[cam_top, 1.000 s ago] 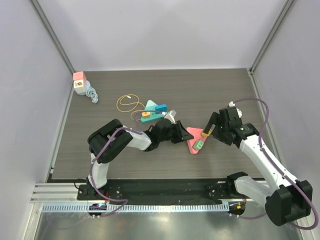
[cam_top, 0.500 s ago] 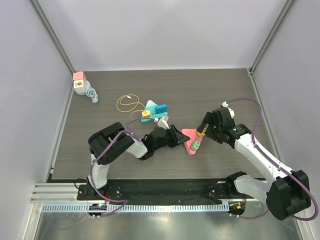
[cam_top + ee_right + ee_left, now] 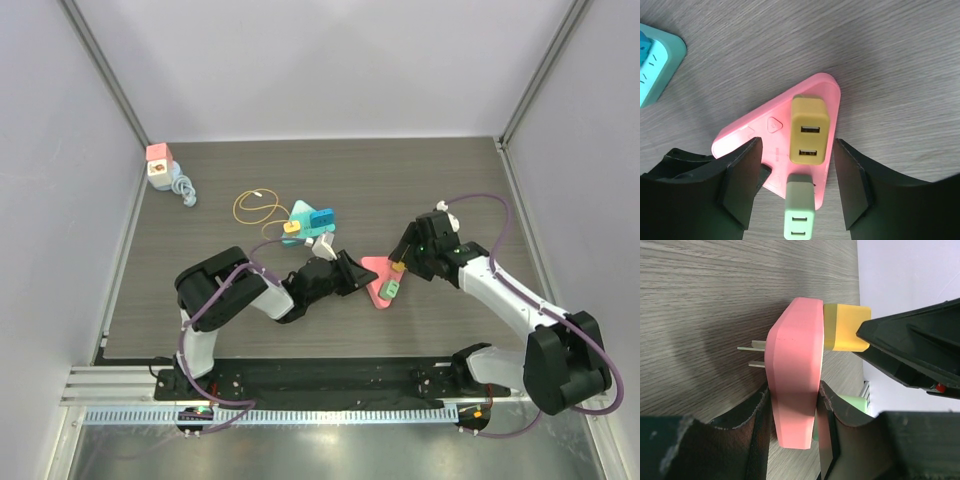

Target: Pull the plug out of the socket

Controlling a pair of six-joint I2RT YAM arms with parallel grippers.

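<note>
A pink triangular socket (image 3: 376, 274) lies mid-table with a yellow plug (image 3: 397, 267) and a green plug (image 3: 390, 290) stuck in its face. My left gripper (image 3: 352, 275) is shut on the socket's left edge; in the left wrist view my gripper (image 3: 792, 407) clamps the pink body (image 3: 792, 365) on both flat sides. My right gripper (image 3: 402, 260) is open over the socket. In the right wrist view its fingers (image 3: 742, 175) stand apart on either side of the yellow plug (image 3: 810, 131), not touching it. The green plug (image 3: 799, 207) is just below.
A teal socket (image 3: 305, 222) with blue and orange plugs lies just behind the left gripper, its corner also in the right wrist view (image 3: 655, 65). A yellow cable loop (image 3: 258, 207) lies beside it. A pink-and-white adapter (image 3: 160, 165) with a coiled cable sits far back left.
My right gripper has moved left and down over the pink socket, now straddling the yellow plug. My left gripper and the socket shifted slightly toward the near left.
</note>
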